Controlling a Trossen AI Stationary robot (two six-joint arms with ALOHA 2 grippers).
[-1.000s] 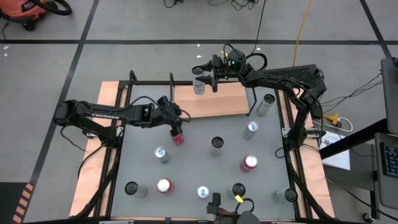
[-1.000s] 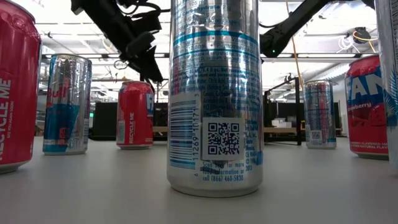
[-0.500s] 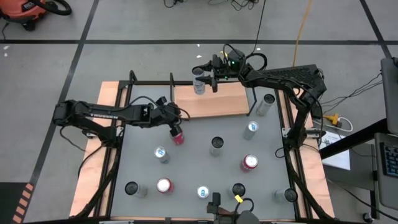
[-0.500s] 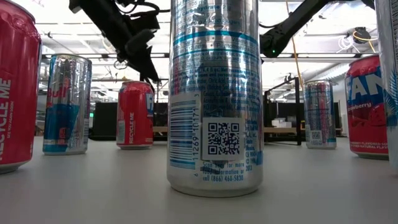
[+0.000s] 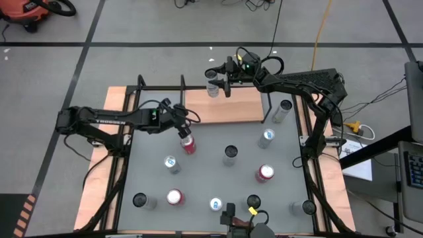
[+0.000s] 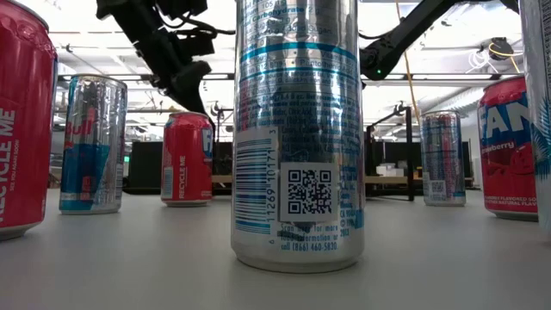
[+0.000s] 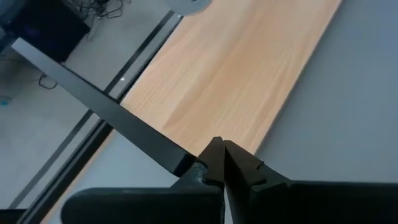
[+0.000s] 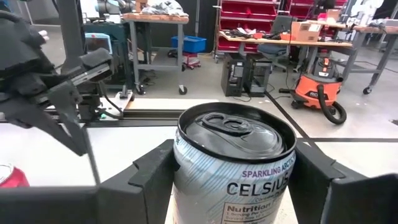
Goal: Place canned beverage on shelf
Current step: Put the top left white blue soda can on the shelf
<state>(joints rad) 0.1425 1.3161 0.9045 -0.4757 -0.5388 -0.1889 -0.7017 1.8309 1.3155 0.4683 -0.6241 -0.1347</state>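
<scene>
Holding a silver can (image 8: pixel 233 165) pinched above the shelf (image 5: pixel 228 106), right gripper (image 5: pixel 217 80) needs lowering and release; left gripper (image 5: pixel 180 127) fingers pressed together, empty

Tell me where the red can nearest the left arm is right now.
In the high view, the red can stands on the grey tabletop, left of centre, beside the left gripper.

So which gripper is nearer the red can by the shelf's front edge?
Left. The left gripper is shut and empty right beside the red can. The right gripper is across the shelf, holding a silver can.
</scene>
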